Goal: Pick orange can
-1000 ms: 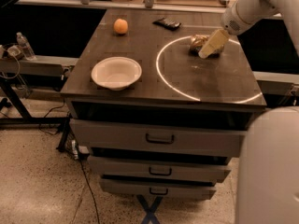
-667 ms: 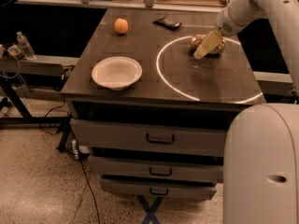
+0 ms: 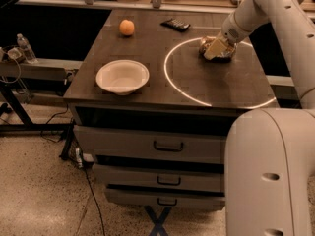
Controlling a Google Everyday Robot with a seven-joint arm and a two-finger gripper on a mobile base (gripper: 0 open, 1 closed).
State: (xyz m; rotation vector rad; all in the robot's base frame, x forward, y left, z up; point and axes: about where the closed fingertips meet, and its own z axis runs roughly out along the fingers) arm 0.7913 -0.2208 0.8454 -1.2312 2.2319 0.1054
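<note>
The orange can (image 3: 226,57), a shiny crinkled coppery item, lies on the dark tabletop (image 3: 162,82) at the back right, inside a bright ring of light. My gripper (image 3: 215,48) comes down from the white arm at the upper right. It sits right on top of the can and covers its middle. The can still rests on the table.
A white bowl (image 3: 122,76) stands at the front left. A small round orange fruit (image 3: 127,27) sits at the back left. A flat black remote-like object (image 3: 175,24) lies at the back centre. Drawers are below the tabletop. Part of my white arm (image 3: 268,176) fills the lower right.
My gripper has moved slightly left and down onto the can. The can, bowl and fruit have not moved.
</note>
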